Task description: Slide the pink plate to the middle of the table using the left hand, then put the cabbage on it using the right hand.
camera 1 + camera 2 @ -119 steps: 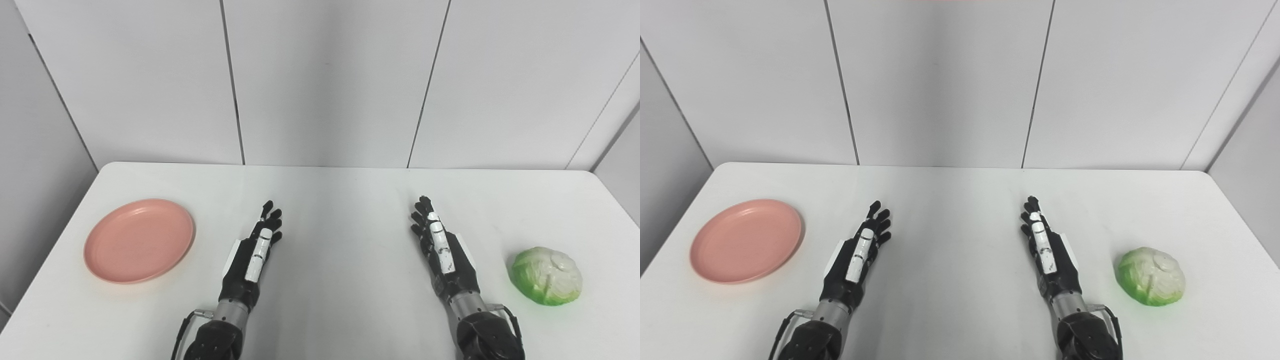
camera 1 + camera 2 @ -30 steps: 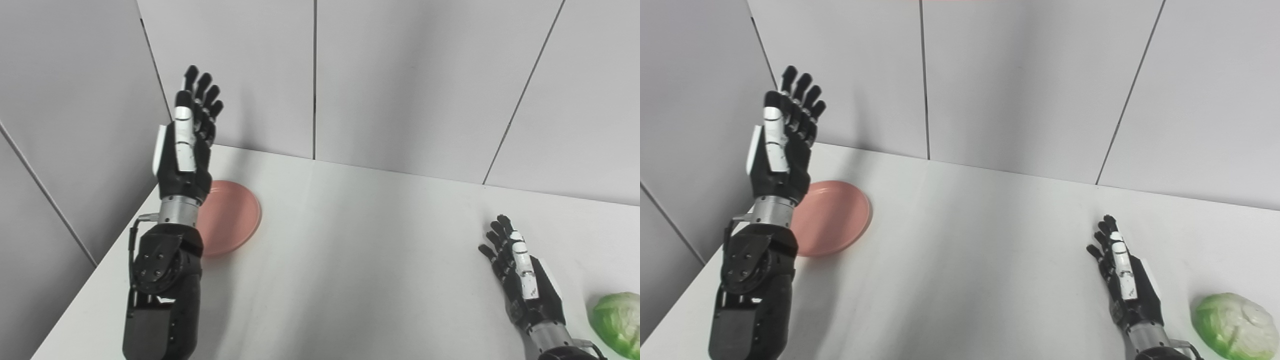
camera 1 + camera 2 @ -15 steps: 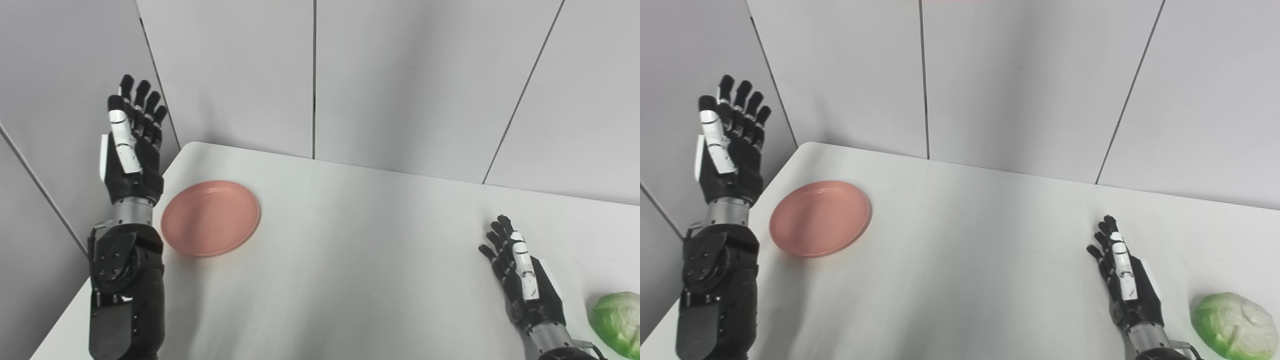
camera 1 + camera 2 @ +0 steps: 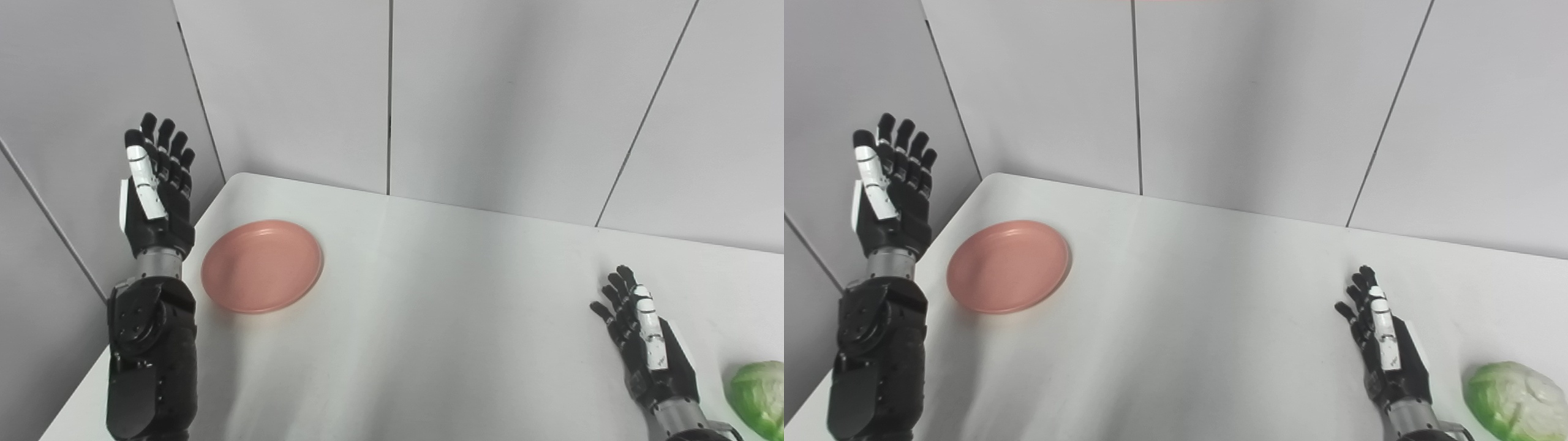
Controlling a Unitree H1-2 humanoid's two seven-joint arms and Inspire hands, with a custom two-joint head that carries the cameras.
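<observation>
Two hands, both empty with fingers extended and apart. Left hand (image 4: 153,190) is raised upright at the left of the frame, beside the white surface's (image 4: 429,318) left edge. Pink plate (image 4: 262,266) lies at left centre; cabbage (image 4: 1513,392) at lower right, near the right hand (image 4: 1387,352), which is low over the surface.

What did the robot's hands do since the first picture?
The left hand rose off the table and swung out past its left edge, beside the plate, open and holding nothing. The camera also turned left. The right hand stayed flat on the table, and the plate and cabbage haven't moved.
</observation>
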